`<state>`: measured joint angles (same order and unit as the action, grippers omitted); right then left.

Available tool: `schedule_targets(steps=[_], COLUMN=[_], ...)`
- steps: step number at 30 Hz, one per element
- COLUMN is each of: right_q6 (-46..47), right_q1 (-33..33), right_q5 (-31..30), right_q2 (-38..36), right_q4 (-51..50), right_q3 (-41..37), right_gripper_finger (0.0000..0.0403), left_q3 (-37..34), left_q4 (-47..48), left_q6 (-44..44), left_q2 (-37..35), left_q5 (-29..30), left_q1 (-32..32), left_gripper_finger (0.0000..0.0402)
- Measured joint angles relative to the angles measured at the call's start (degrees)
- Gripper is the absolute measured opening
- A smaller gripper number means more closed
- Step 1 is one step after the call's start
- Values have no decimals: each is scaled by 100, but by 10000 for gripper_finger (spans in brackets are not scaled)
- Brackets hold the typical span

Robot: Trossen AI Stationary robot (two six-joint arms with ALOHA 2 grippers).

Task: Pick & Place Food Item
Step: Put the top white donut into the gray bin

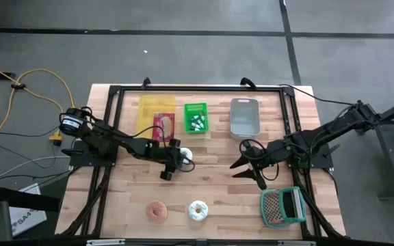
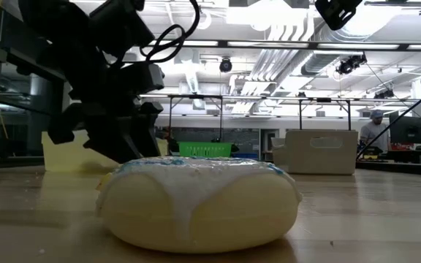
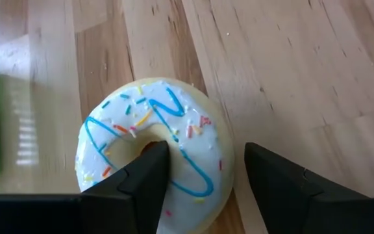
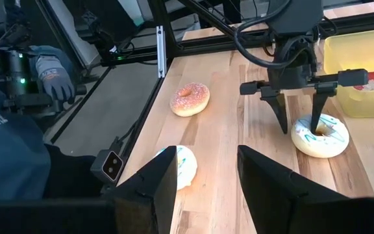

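donut (image 3: pixel 149 151) flat on table (image 3: pixel 291 71), hole upward, left end effector (image 3: pixel 200 172) astride its rim

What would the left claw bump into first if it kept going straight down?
The left claw points down at the white donut. It looks open, one finger over the hole, so it would likely meet that donut first.

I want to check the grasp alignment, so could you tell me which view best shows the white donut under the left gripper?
The left wrist view: the white donut fills it, one finger in its hole, one outside. The right wrist view shows the left gripper straddling it from afar. The high view mostly hides it; the low view shows another donut.
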<state>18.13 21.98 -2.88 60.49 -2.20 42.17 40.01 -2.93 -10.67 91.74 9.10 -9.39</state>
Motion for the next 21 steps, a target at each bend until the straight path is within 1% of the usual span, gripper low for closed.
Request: schedule_targets(steps=[2,7,11,15,21], right_q6=[2,2,4,4,4], right_q1=[0,1,0,0,0], right_q5=[1,1,1,1,-135], right_q2=[0,0,0,0,0], right_q4=[0,0,0,0,5], right_q3=[0,0,0,0,0], right_gripper_finger=[148,148,148,148,148], left_q3=[0,0,0,0,66], left_q4=[1,0,-1,-33,-173], left_q6=[3,14,14,14,-43], left_q2=[0,0,0,0,0], left_q5=[2,4,4,5,-9], left_q1=[0,2,2,-5,-20], left_gripper_finger=[183,138,110,98,97])
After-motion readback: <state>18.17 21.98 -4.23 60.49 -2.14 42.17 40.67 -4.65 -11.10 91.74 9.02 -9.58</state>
